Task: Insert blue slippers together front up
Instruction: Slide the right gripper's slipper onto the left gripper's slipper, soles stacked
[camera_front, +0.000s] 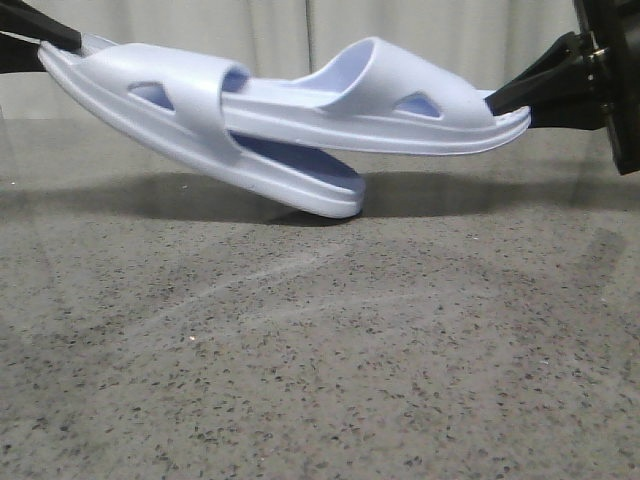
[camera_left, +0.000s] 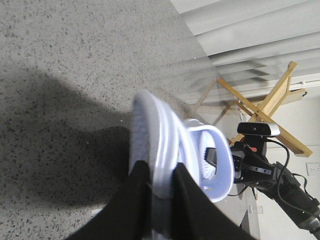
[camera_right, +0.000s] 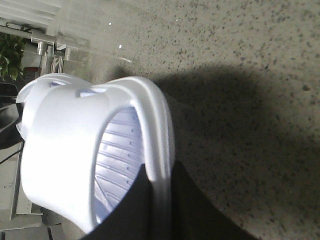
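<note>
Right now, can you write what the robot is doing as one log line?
left end effector: shut on left slipper | right end effector: shut on right slipper | slippers: partly nested, held above table

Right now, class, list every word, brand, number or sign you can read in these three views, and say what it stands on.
None can be read.
Left slipper: no mark on strap or sole.
Right slipper: footbed shows only moulded ribs, no lettering.
Camera on the right arm's wrist: any label is too small and blurred to read.
Table: speckles only.
</note>
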